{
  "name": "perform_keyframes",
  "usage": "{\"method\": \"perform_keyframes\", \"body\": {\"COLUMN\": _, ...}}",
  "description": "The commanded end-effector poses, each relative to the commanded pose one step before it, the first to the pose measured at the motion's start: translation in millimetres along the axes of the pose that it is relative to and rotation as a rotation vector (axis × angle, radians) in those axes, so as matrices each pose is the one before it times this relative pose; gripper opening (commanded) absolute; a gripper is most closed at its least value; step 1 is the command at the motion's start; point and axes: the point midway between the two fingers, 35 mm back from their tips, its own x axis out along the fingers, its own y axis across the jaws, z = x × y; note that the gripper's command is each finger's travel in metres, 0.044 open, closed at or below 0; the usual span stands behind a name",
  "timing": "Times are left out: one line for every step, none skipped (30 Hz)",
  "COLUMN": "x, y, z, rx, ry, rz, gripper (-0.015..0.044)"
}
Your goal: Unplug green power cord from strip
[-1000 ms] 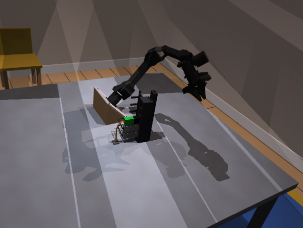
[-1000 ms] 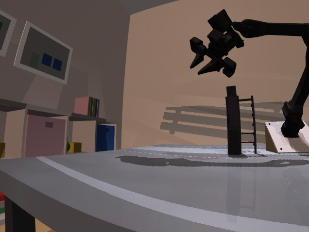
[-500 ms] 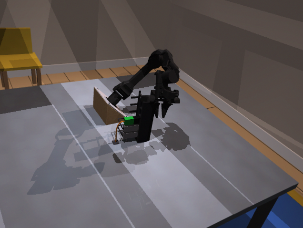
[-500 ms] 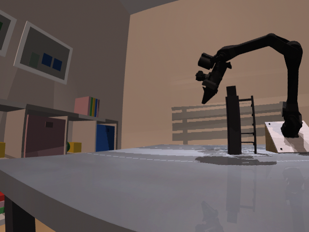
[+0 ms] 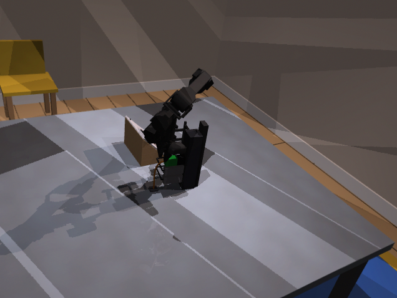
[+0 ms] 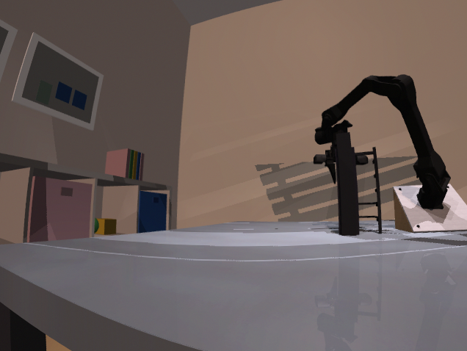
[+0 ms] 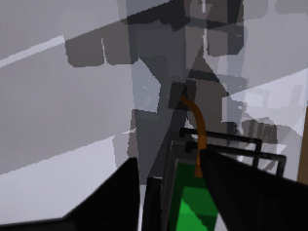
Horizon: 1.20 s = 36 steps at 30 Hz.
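Observation:
The black power strip [image 5: 193,159] [image 6: 348,188] stands upright on the table. The green plug [image 5: 172,161] [image 7: 197,204] is on its side above a grey plug [image 5: 173,175]; the join between green plug and strip is hidden in these views. Its orange cord [image 5: 154,174] [image 7: 201,128] curves down to a small dark plate [image 5: 153,189] on the table. My gripper [image 7: 169,161] is partly open and empty above the plug. In the wrist view the right finger overlaps the plug's edge and cord end, the left finger is clear on the left; contact cannot be told.
Thin black bars [image 5: 160,174] [image 6: 377,188] [image 7: 229,135] stand out beside the plugs. The arm's base is on a sloped wooden block [image 5: 132,145] [image 6: 402,216] behind the strip. The table [image 5: 240,217] [image 6: 169,286] carries the arm's shadow.

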Motion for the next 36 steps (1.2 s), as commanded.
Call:
{"method": "perform_keyframes", "body": {"x": 10.27, "y": -24.79, "z": 3.34, "rx": 0.2348, "ry": 0.07557, "rz": -0.07179, "gripper": 0.0160}}
{"method": "perform_keyframes", "body": {"x": 0.00, "y": 0.00, "z": 0.00, "rx": 0.0000, "ry": 0.00000, "rz": 0.00000, "gripper": 0.0160}}
{"method": "perform_keyframes", "body": {"x": 0.00, "y": 0.00, "z": 0.00, "rx": 0.0000, "ry": 0.00000, "rz": 0.00000, "gripper": 0.0160}}
{"method": "perform_keyframes", "body": {"x": 0.00, "y": 0.00, "z": 0.00, "rx": 0.0000, "ry": 0.00000, "rz": 0.00000, "gripper": 0.0160}}
{"method": "perform_keyframes", "body": {"x": 0.00, "y": 0.00, "z": 0.00, "rx": 0.0000, "ry": 0.00000, "rz": 0.00000, "gripper": 0.0160}}
{"method": "perform_keyframes", "body": {"x": 0.00, "y": 0.00, "z": 0.00, "rx": 0.0000, "ry": 0.00000, "rz": 0.00000, "gripper": 0.0160}}
{"method": "perform_keyframes", "body": {"x": 0.00, "y": 0.00, "z": 0.00, "rx": 0.0000, "ry": 0.00000, "rz": 0.00000, "gripper": 0.0160}}
{"method": "perform_keyframes", "body": {"x": 0.00, "y": 0.00, "z": 0.00, "rx": 0.0000, "ry": 0.00000, "rz": 0.00000, "gripper": 0.0160}}
{"method": "perform_keyframes", "body": {"x": 0.00, "y": 0.00, "z": 0.00, "rx": 0.0000, "ry": 0.00000, "rz": 0.00000, "gripper": 0.0160}}
{"method": "perform_keyframes", "body": {"x": -0.01, "y": 1.58, "z": -0.35, "rx": -0.0001, "ry": 0.00003, "rz": 0.00007, "gripper": 0.0160}}
{"method": "perform_keyframes", "body": {"x": -0.01, "y": 0.01, "z": -0.28, "rx": 0.0000, "ry": 0.00000, "rz": 0.00000, "gripper": 0.0160}}
{"method": "perform_keyframes", "body": {"x": -0.01, "y": 0.01, "z": -0.53, "rx": 0.0000, "ry": 0.00001, "rz": 0.00000, "gripper": 0.0160}}
{"method": "perform_keyframes", "body": {"x": -0.02, "y": 0.02, "z": -0.79, "rx": 0.0000, "ry": 0.00001, "rz": 0.00000, "gripper": 0.0160}}
{"method": "perform_keyframes", "body": {"x": -0.02, "y": 0.02, "z": -1.06, "rx": 0.0000, "ry": 0.00002, "rz": 0.00000, "gripper": 0.0160}}
{"method": "perform_keyframes", "body": {"x": -0.02, "y": 0.02, "z": -1.27, "rx": 0.0000, "ry": 0.00003, "rz": -0.00001, "gripper": 0.0160}}
{"method": "perform_keyframes", "body": {"x": -0.02, "y": 0.01, "z": -1.46, "rx": 0.0000, "ry": 0.00004, "rz": -0.00001, "gripper": 0.0160}}
{"method": "perform_keyframes", "body": {"x": -0.02, "y": 0.01, "z": -1.57, "rx": 0.0000, "ry": 0.00005, "rz": -0.00001, "gripper": 0.0160}}
{"method": "perform_keyframes", "body": {"x": -0.02, "y": 0.00, "z": -1.61, "rx": 0.0000, "ry": 0.00006, "rz": -0.00001, "gripper": 0.0160}}
{"method": "perform_keyframes", "body": {"x": -0.01, "y": -0.01, "z": -1.61, "rx": 0.0000, "ry": 0.00006, "rz": -0.00002, "gripper": 0.0160}}
{"method": "perform_keyframes", "body": {"x": -0.01, "y": -0.02, "z": -1.61, "rx": 0.0000, "ry": 0.00007, "rz": -0.00002, "gripper": 0.0160}}
{"method": "perform_keyframes", "body": {"x": -0.01, "y": -0.02, "z": -1.61, "rx": 0.0000, "ry": 0.00008, "rz": -0.00002, "gripper": 0.0160}}
{"method": "perform_keyframes", "body": {"x": 0.00, "y": -0.03, "z": -1.61, "rx": 0.0000, "ry": 0.00008, "rz": -0.00002, "gripper": 0.0160}}
{"method": "perform_keyframes", "body": {"x": 0.00, "y": -0.04, "z": -1.61, "rx": 0.0000, "ry": 0.00009, "rz": -0.00002, "gripper": 0.0160}}
{"method": "perform_keyframes", "body": {"x": 0.00, "y": -0.05, "z": -1.61, "rx": 0.0000, "ry": 0.00010, "rz": -0.00003, "gripper": 0.0160}}
{"method": "perform_keyframes", "body": {"x": 0.01, "y": -0.05, "z": -1.61, "rx": 0.0000, "ry": 0.00011, "rz": -0.00003, "gripper": 0.0160}}
{"method": "perform_keyframes", "body": {"x": 0.01, "y": -0.06, "z": -1.61, "rx": 0.0000, "ry": 0.00011, "rz": -0.00003, "gripper": 0.0160}}
{"method": "perform_keyframes", "body": {"x": 0.02, "y": -0.07, "z": -1.61, "rx": 0.0000, "ry": 0.00012, "rz": -0.00003, "gripper": 0.0160}}
{"method": "perform_keyframes", "body": {"x": 0.02, "y": -0.08, "z": -1.61, "rx": 0.0000, "ry": 0.00013, "rz": -0.00004, "gripper": 0.0160}}
{"method": "perform_keyframes", "body": {"x": 0.02, "y": -0.09, "z": -1.61, "rx": 0.0000, "ry": 0.00013, "rz": -0.00004, "gripper": 0.0160}}
{"method": "perform_keyframes", "body": {"x": 0.03, "y": -0.09, "z": -1.60, "rx": 0.0000, "ry": 0.00014, "rz": -0.00004, "gripper": 0.0160}}
{"method": "perform_keyframes", "body": {"x": 0.03, "y": -0.10, "z": -1.60, "rx": 0.0000, "ry": 0.00015, "rz": -0.00004, "gripper": 0.0160}}
{"method": "perform_keyframes", "body": {"x": 0.03, "y": -0.11, "z": -1.60, "rx": 0.0000, "ry": 0.00015, "rz": -0.00005, "gripper": 0.0160}}
{"method": "perform_keyframes", "body": {"x": 0.04, "y": -0.12, "z": -1.60, "rx": 0.0000, "ry": 0.00016, "rz": -0.00005, "gripper": 0.0160}}
{"method": "perform_keyframes", "body": {"x": 0.04, "y": -0.13, "z": -1.60, "rx": 0.0000, "ry": 0.00017, "rz": -0.00005, "gripper": 0.0160}}
{"method": "perform_keyframes", "body": {"x": 0.04, "y": -0.13, "z": -1.60, "rx": 0.0000, "ry": 0.00017, "rz": -0.00005, "gripper": 0.0160}}
{"method": "perform_keyframes", "body": {"x": 0.05, "y": -0.14, "z": -1.60, "rx": 0.0000, "ry": 0.00018, "rz": -0.00006, "gripper": 0.0160}}
